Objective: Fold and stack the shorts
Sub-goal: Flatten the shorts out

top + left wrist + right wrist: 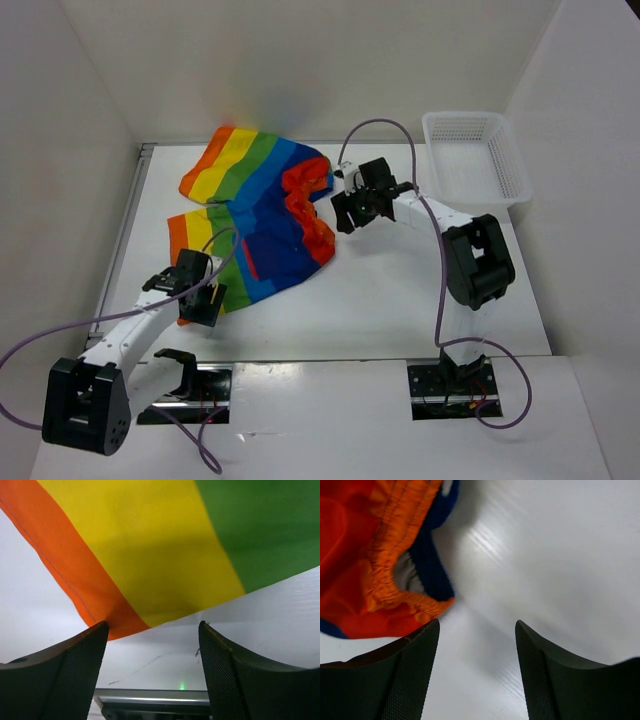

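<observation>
- White walls (300, 60) are enclosing a white worktop (400, 300), with both arms reaching in from the near edge
- Shorts (260, 215) are lying spread out on the left-centre of the worktop, their two legs pointing left and the waistband (316, 232) bunching up on the right side
- Left tool (200, 298) is sitting at the lower leg's hem, fingers spread and gripping nothing; in its wrist view the orange, yellow and green stripes are lying just past the fingertips, the orange corner nearest the left one
- Right tool (352, 205) is hanging just right of the waistband, fingers spread and holding nothing; its wrist view is showing the gathered orange band just ahead of the left finger
- Basket (512, 165) is sitting at the far right corner, well apart from the shorts
</observation>
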